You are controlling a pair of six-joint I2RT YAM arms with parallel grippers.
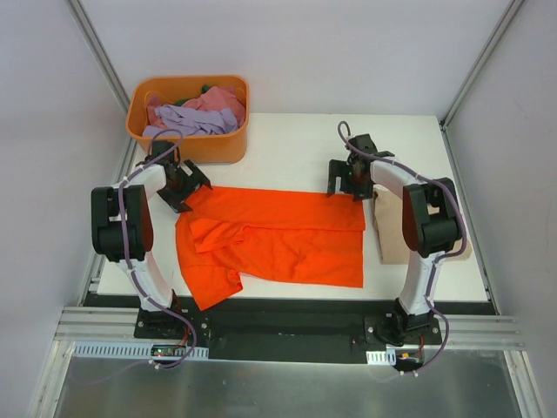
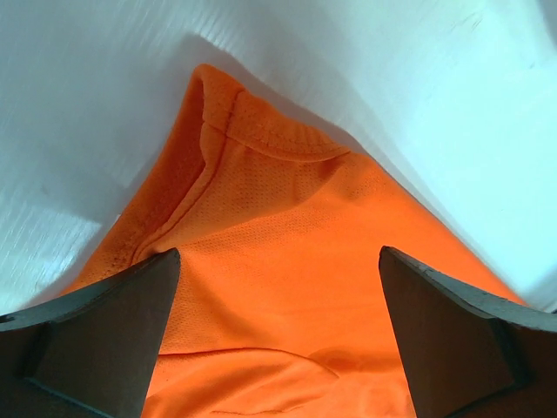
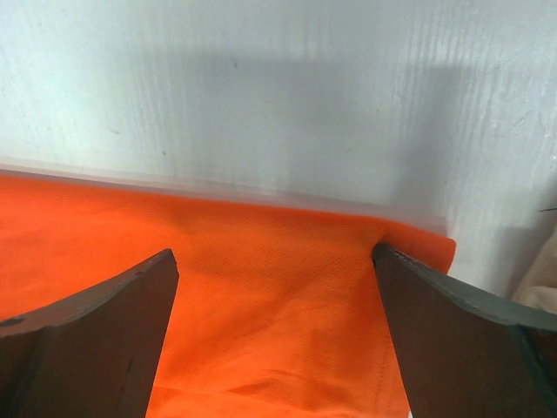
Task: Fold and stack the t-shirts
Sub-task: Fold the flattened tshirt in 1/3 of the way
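**Both grippers open on the orange shirt's far corners**

Nearest the arm bases, the orange t-shirt [image 1: 278,239] lies spread across the white table [image 1: 287,144]. It is partly folded, with a rumpled flap at its near-left corner. Just beside it on the right, a tan t-shirt [image 1: 392,235] lies partly hidden under the right arm. Further back, the left gripper [image 1: 185,185] presses down on the orange shirt's far-left corner and the right gripper [image 1: 346,180] on its far-right corner — both with jaws spread wide, holding nothing.

The cloth looks thin, light and limp, a fine mesh knit. It will likely sag and drag when lifted, so the two stitched far corners seem the best places to pinch, both at once. Farthest back, the orange tub [image 1: 139,122] holds a lilac t-shirt [image 1: 187,122] and a pink t-shirt [image 1: 218,103], bunched together.
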